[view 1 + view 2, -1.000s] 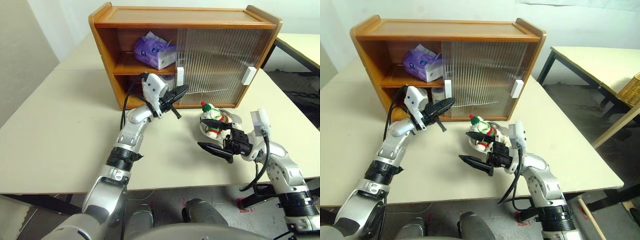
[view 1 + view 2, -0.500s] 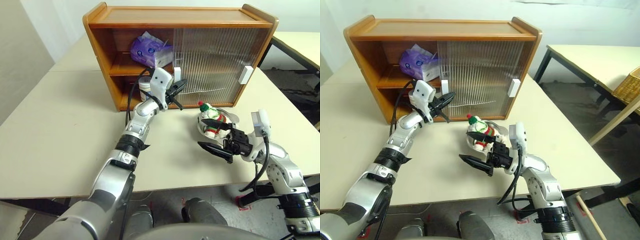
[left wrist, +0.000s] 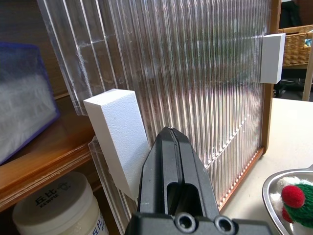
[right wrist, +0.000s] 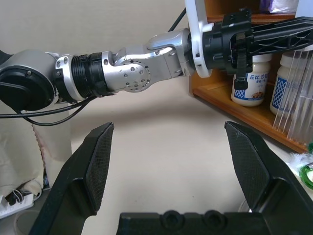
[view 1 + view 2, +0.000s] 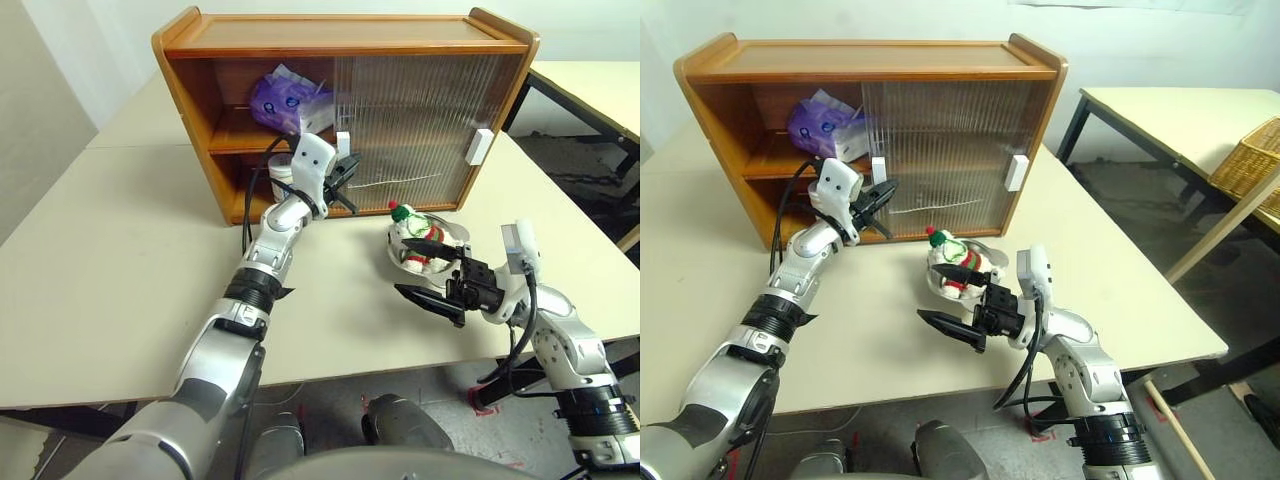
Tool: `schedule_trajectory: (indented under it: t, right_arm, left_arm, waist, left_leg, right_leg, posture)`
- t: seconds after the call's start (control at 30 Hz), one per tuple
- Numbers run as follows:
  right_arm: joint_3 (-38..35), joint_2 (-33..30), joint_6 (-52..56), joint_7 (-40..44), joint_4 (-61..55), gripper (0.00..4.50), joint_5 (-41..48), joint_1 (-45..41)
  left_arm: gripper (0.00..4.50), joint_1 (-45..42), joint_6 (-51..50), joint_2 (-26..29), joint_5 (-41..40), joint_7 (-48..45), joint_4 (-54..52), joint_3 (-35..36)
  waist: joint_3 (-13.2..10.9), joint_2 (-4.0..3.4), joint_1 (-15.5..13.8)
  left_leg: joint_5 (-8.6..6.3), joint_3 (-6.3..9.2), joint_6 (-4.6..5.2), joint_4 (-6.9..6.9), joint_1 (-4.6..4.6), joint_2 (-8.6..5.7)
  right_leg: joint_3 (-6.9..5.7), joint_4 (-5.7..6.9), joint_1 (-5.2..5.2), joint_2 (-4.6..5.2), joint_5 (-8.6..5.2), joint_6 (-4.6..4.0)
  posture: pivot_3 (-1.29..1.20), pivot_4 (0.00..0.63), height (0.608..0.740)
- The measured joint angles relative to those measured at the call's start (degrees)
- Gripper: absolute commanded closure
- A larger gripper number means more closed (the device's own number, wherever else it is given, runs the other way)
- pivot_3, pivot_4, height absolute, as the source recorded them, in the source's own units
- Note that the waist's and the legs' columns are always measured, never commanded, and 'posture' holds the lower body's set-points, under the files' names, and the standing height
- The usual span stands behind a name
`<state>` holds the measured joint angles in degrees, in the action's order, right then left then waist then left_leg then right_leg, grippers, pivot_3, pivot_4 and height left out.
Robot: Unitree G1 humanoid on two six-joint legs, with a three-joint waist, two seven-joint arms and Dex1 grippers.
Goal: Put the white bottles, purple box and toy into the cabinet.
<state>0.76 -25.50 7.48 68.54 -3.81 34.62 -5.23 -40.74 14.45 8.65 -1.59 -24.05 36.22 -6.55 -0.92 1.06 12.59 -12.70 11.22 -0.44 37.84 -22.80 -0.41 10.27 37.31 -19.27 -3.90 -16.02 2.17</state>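
Purple box (image 5: 283,103) and both white bottles (image 4: 250,81) sat shelved on the left in the cabinet (image 5: 350,40), toy (image 5: 415,238) still centre-frame in its metal bowl (image 5: 450,236); left gripper (image 5: 345,185) pinched empty, right gripper (image 5: 425,272) gaped wide.

We see an orange-brown cabinet (image 5: 340,32) with ribbed translucent doors (image 5: 420,125); a lavender tissue pack (image 5: 285,100); a red-and-green striped toy (image 5: 415,240).

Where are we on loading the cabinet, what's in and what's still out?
Done: the purple box lies on the upper shelf of the cabinet, and both white bottles stand on the lower one. In hand: nothing; the left gripper is shut at the white door handle, the right gripper open. Left: the toy, sitting in the metal bowl outside.
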Motion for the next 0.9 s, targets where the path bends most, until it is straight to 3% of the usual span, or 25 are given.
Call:
schedule_trajectory:
  t: [0.47,0.9]
  right_arm:
    - [0.1,0.1,0.0,0.7,0.3,0.0,-0.3,-0.3]
    - [0.2,0.2,-0.6,3.3,3.4,0.0,-0.8,-1.8]
  left_arm:
    - [4.48,4.6,-1.7,5.0,-0.2,1.8,-6.1,1.7]
    - [4.48,8.8,-3.2,11.1,-0.6,3.7,-9.5,6.2]
  waist:
    - [0.0,-0.02,0.8]
    - [0.0,-0.03,0.2]
  left_leg:
    - [0.11,0.0,-0.18,-0.03,0.06,-0.01]
    - [-0.18,0.11,-1.18,-0.23,0.16,0.0]
  right_leg:
    - [0.02,0.0,-0.02,-0.02,0.03,-0.06]
    - [0.02,0.01,-0.13,-0.04,0.21,-0.36]
  posture:
    - [-0.23,0.0,0.74]
    - [-0.19,0.0,0.74]
